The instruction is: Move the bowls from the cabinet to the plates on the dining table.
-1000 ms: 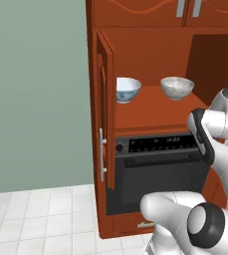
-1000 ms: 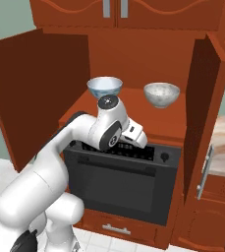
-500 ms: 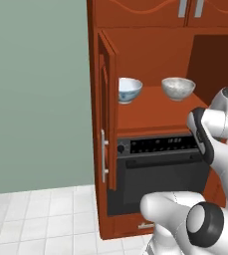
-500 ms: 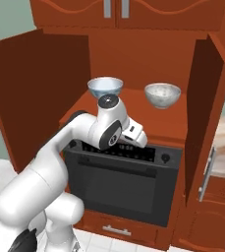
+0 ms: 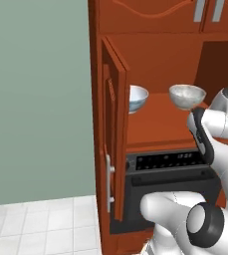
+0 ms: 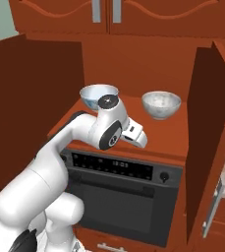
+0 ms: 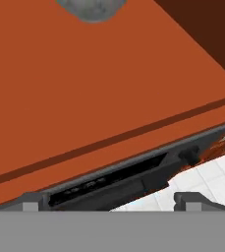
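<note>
While your pincer [image 7: 106, 203] hangs with its tips spread wide and nothing between them, it sits low over the front edge of the cabinet [image 6: 133, 59] shelf, above the oven [image 6: 121, 189]. From it, the speckled bowl [image 6: 161, 104] lies ahead, deeper on the shelf and apart; the blue-patterned bowl [image 6: 97, 96] stands beside that one, behind the wrist. Your arm reaches forward with the elbow bent and the hand tipped down.
</note>
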Robot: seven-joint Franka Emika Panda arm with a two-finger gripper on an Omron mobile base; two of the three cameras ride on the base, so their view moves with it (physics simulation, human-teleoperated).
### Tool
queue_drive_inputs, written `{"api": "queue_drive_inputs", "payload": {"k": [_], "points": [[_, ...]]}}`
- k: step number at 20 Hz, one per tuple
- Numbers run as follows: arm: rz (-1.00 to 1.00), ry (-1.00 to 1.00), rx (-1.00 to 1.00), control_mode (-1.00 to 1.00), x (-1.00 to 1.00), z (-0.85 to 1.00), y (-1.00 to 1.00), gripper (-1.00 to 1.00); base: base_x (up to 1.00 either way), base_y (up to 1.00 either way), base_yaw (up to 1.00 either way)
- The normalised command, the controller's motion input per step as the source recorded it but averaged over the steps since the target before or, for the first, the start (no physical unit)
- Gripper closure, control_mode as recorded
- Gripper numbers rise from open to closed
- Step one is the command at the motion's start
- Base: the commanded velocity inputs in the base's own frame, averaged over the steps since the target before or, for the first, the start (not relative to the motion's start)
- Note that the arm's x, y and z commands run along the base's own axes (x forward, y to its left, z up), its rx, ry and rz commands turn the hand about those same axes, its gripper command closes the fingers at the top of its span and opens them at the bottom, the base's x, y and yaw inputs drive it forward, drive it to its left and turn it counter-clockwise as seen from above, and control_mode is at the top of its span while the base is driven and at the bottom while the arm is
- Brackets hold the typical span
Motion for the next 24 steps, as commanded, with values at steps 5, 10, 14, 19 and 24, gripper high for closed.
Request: {"api": "queue_drive_inputs", "payload": {"k": [5,10,14,19,24], "points": [[0.00,0.00,0.00,1.00,0.00,0.00,0.00,-1.00,0.59,0.07,0.00],[0.00,0.00,0.00,-1.00,0.06,0.00,0.00,-1.00,0.40,0.02,0.00],[0.00,0.00,0.00,-1.00,0.03,0.00,0.00,-1.00,0.00,0.00,0.00],[0.00,0.00,0.02,-1.00,0.00,0.01,-0.06,-1.00,0.00,0.00,0.00],[-0.06,-0.03,0.08,-1.00,0.13,0.15,-0.06,-1.00,0.00,0.00,0.00]]}}
